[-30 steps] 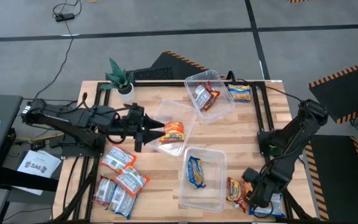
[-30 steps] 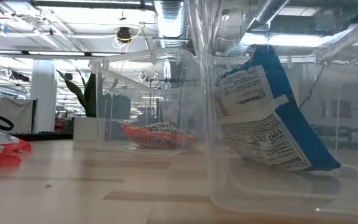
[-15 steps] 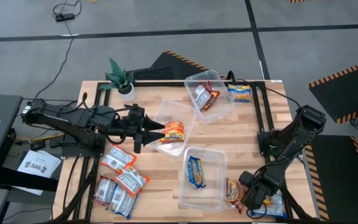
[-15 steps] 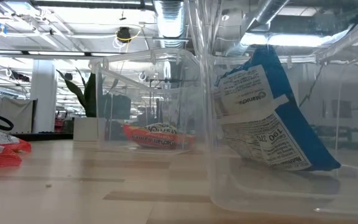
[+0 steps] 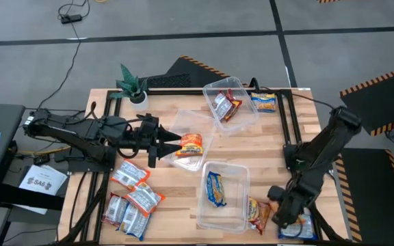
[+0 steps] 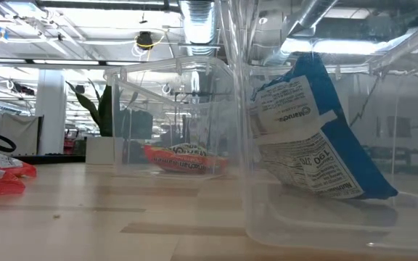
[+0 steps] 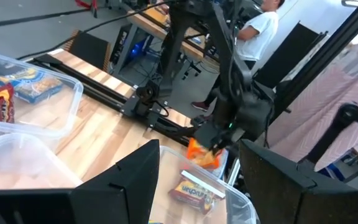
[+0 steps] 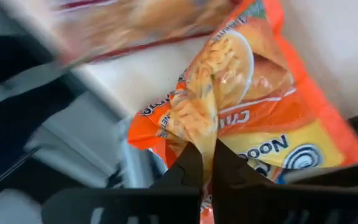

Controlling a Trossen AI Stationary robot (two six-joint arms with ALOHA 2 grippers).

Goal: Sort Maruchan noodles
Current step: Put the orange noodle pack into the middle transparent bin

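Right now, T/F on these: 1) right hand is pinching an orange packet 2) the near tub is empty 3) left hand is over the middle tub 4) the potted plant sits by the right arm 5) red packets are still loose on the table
1) True: the right hand is shut on the orange packet.
2) False: the near tub holds a blue-and-yellow packet.
3) True: the left hand hovers open at the middle tub.
4) False: the potted plant stands at the far left corner, by the left arm.
5) True: red packets lie near left.
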